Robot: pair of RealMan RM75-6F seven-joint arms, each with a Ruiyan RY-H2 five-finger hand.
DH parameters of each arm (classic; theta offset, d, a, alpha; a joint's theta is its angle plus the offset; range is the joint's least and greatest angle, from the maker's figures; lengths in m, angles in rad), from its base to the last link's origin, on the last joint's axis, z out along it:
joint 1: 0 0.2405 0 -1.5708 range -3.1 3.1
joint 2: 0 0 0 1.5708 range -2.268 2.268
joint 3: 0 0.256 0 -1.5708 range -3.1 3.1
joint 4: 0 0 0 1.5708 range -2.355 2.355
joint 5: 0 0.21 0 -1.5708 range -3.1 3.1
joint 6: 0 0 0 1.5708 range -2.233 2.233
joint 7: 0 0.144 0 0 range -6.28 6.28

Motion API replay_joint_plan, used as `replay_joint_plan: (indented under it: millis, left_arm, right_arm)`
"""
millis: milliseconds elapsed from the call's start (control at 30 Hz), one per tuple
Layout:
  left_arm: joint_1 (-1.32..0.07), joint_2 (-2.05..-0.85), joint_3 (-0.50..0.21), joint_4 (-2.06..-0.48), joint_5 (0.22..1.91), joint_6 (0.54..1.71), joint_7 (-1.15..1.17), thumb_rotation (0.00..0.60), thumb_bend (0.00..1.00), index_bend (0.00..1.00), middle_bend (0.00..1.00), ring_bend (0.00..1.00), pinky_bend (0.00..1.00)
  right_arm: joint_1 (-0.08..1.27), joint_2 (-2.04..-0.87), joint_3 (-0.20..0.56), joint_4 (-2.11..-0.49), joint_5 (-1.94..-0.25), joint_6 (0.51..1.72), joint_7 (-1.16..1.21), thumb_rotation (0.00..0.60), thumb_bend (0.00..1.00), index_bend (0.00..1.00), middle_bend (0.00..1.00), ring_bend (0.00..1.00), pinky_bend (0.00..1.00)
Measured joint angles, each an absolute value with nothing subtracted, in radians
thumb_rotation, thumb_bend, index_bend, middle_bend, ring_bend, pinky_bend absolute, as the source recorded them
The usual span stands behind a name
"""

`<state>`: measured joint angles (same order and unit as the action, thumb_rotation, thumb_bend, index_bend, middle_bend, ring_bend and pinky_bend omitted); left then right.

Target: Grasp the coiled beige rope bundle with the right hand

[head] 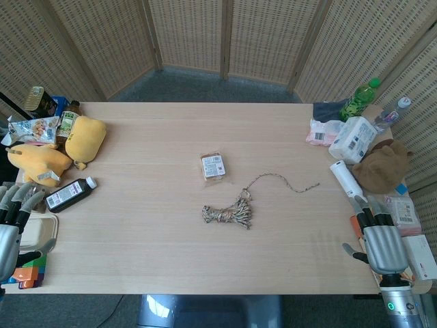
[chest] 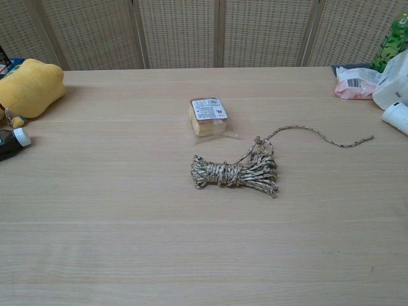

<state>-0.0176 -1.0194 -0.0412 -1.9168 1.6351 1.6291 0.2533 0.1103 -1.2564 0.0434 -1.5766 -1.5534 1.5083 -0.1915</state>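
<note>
The coiled beige rope bundle (head: 229, 213) (chest: 236, 173) lies flat near the middle of the wooden table (head: 150, 253), with a loose tail (head: 287, 182) (chest: 312, 132) trailing off to the right. My right hand (head: 379, 240) hovers at the table's near right edge, well to the right of the bundle, fingers apart and empty. At the near left edge my left hand (head: 15, 213) is likewise empty with fingers spread. The chest view shows neither hand.
A wrapped snack block (head: 213, 166) (chest: 208, 116) sits just behind the rope. Yellow plush toys (head: 61, 149), a dark bottle (head: 71, 193) and packets crowd the left side. On the right stand a green bottle (head: 359, 100), tissue packs (head: 352, 139), a white roll (head: 346, 179) and a brown plush (head: 382, 165).
</note>
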Motion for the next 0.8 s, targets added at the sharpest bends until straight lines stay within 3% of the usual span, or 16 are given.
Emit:
replay_joint_plan:
  millis: [400, 800]
  left_arm:
    - [-0.018, -1.001, -0.044, -1.946, 1.620, 1.619, 0.255, 0.600, 0.00, 0.16, 0.00, 0.00, 0.00]
    - [-0.034, -1.023, -0.075, -1.898, 1.538, 1.596, 0.247, 0.600, 0.00, 0.17, 0.00, 0.00, 0.00]
  right_arm:
    - [0.163, -1.292, 0.041, -1.606, -1.537, 1.389, -0.247, 0.599, 0.00, 0.00, 0.00, 0.00, 0.00]
    - [0.343, -1.559, 0.113, -1.594, -1.359, 1.136, -0.475, 0.600, 0.00, 0.00, 0.00, 0.00, 0.00]
